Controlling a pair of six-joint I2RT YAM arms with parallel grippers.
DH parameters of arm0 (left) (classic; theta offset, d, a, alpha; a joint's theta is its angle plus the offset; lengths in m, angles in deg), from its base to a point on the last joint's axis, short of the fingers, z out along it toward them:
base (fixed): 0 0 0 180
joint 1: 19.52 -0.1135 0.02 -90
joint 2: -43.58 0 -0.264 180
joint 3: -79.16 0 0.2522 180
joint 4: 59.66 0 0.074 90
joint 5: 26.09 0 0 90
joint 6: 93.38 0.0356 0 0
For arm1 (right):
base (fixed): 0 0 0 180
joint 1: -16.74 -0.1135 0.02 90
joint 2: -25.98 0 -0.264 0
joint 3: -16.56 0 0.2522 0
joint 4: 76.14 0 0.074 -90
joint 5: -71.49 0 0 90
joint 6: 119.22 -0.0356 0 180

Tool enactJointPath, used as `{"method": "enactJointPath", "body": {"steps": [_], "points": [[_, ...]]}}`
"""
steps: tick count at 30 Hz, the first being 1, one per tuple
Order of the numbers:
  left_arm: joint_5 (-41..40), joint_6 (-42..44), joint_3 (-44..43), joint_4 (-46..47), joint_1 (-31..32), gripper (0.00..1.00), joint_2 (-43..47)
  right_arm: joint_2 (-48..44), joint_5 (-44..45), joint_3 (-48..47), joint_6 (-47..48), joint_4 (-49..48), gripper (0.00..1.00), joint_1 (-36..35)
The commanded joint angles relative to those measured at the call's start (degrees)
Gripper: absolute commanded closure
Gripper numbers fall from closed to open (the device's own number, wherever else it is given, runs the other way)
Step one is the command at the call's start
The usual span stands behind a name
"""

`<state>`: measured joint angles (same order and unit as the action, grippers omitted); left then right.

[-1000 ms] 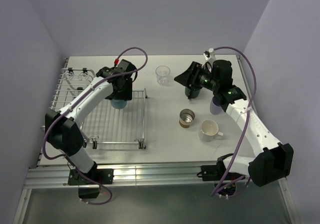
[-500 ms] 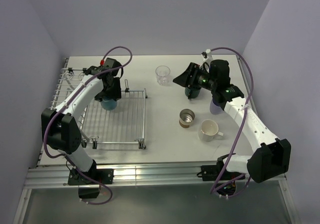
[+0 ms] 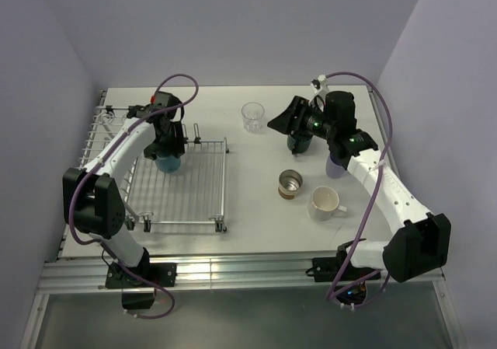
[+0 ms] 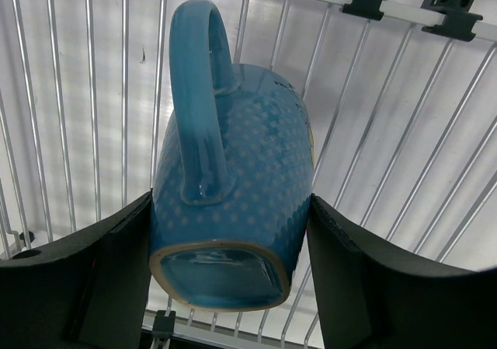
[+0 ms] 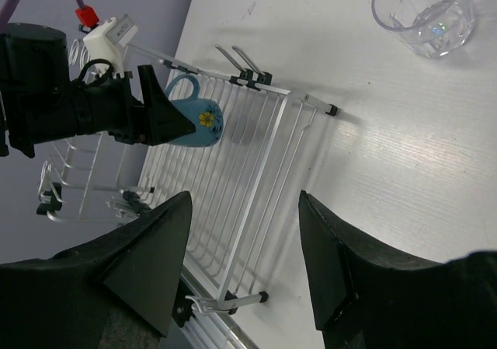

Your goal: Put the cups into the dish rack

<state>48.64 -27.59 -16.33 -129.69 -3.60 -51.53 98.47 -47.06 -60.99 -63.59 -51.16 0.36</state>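
My left gripper point(image 3: 168, 151) is shut on the light blue mug point(image 3: 168, 162), holding it by its sides over the far part of the dish rack point(image 3: 220, 179). In the left wrist view the mug point(image 4: 233, 170) has its handle up, above the rack wires point(image 4: 388, 131). My right gripper point(image 3: 284, 119) is open and empty, above the table between the clear glass tumbler point(image 3: 252, 117) and the dark teal mug point(image 3: 297, 142), which it partly hides. The lavender cup point(image 3: 335, 165), brown metal-lined cup point(image 3: 290, 183) and white mug point(image 3: 324, 204) stand on the table at the right.
The rack's left part has raised wire loops point(image 3: 116, 120) at the far end. The right wrist view shows the rack point(image 5: 256, 170), the held mug point(image 5: 194, 122) and the tumbler point(image 5: 423, 15). Walls close in left, back and right.
My left gripper has carried the light blue mug leftward over the rack's far end. My right gripper has barely moved.
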Motion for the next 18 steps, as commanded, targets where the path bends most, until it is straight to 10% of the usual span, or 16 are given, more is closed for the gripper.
{"method": "enactJointPath", "body": {"steps": [1,7,18], "points": [[-0.7,1.1,-0.6,2.5,-0.5,0.82,0.5,0.5,-0.1,-2.9,1.1,-0.9,0.35,-0.5],[-2.7,1.0,-0.4,2.7,-0.5,0.53,-0.2,0.8,0.1,-3.3,1.4,-0.6,0.36,-0.8],[-3.1,1.4,1.7,4.4,-0.5,0.32,0.3,1.2,0.4,-3.4,1.3,-0.5,0.36,-1.1]]}}
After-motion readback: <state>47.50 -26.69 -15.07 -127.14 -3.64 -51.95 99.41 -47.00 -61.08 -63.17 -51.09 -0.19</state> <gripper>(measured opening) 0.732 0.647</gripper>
